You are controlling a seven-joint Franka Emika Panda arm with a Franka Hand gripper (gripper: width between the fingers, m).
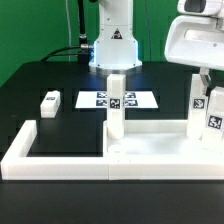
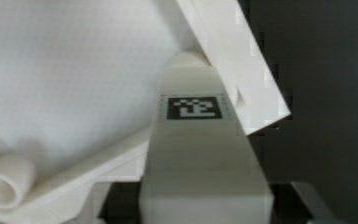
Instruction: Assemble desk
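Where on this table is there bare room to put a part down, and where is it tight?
Free: the black table inside the border frame, between its arm on the exterior view's left and the tabletop; also behind the lying leg. Crowded: the exterior view's right, where the upright leg, tabletop and the gripper with its held leg cluster.

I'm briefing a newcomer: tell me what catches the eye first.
At the exterior view's right, the end effector grips a tagged leg. A second leg stands upright at a corner of the tabletop near the middle, and a third leg lies loose at that view's left.
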